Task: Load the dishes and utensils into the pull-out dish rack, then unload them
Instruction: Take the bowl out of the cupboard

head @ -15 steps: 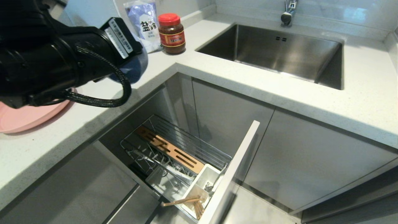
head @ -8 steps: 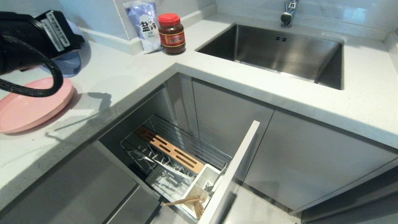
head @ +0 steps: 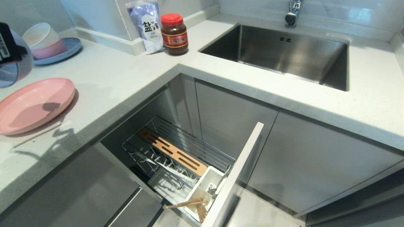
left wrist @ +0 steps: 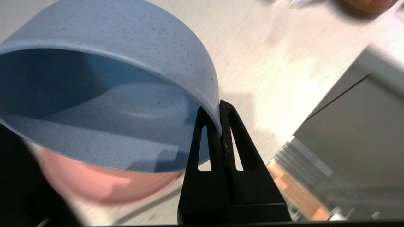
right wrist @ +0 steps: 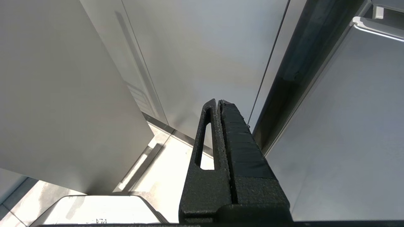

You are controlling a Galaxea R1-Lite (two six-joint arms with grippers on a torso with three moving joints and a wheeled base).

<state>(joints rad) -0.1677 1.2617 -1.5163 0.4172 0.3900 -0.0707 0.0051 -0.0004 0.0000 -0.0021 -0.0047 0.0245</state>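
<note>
My left gripper (left wrist: pixel 219 105) is shut on the rim of the blue-grey bowl (left wrist: pixel 104 91), held in the air above the counter at the far left edge of the head view, where the bowl (head: pixel 14 67) partly shows. The pink plate (head: pixel 33 105) lies flat on the counter just below it. The pull-out dish rack (head: pixel 176 160) stands open under the counter. Wooden chopsticks (head: pixel 189 205) rest in its white cutlery cup (head: pixel 202 189), with the spoon (head: pixel 213 189) beside them. My right gripper (right wrist: pixel 217 101) is shut and empty, parked low by the cabinet fronts.
Cream and pink bowls stacked on a blue plate (head: pixel 47 44) sit at the counter's back left. A salt bag (head: pixel 146 23) and a red-lidded jar (head: pixel 174 33) stand by the wall. The steel sink (head: pixel 281 53) is at the back right. The rack's front panel (head: pixel 236 176) juts out.
My left arm has swung left with the blue-grey bowl, from over the counter's middle to the picture's left edge, uncovering the pink plate and the stacked bowls.
</note>
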